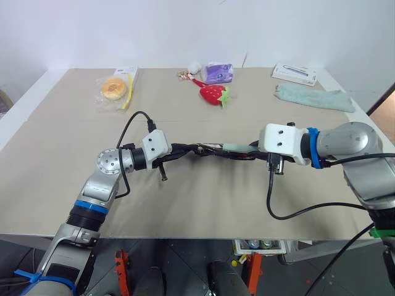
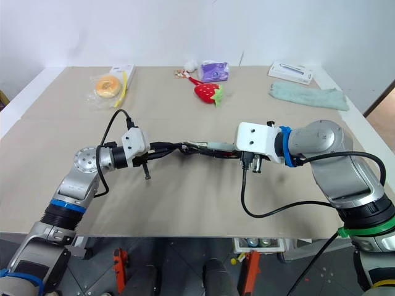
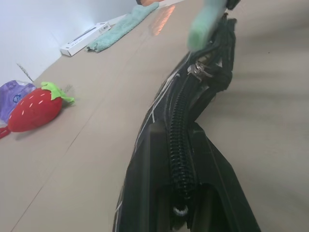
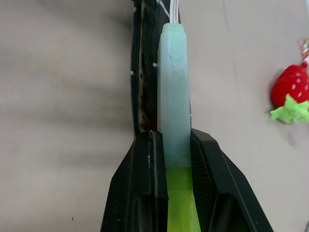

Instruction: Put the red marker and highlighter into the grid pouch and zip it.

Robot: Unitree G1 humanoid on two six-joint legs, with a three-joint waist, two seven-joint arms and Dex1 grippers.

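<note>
My left gripper (image 1: 182, 150) is shut on one end of the grid pouch (image 1: 208, 150), holding it off the table with the zipper edge up (image 3: 181, 140). From the other side, my right gripper (image 1: 248, 151) is shut on the highlighter (image 4: 174, 96). It grips the pen near the brighter green end. The pale-green end points along the pouch's top edge, at the zipper. In the left wrist view the highlighter (image 3: 205, 24) lies over the far end of the pouch by the zipper slider. The red marker is hidden.
Along the back of the tan table (image 1: 62, 142) lie a bagged doughnut (image 1: 113, 88), a strawberry toy (image 1: 213, 94), a purple packet (image 1: 218, 73), a white box (image 1: 295, 74) and a folded green cloth (image 1: 311, 97). Cables hang from both wrists.
</note>
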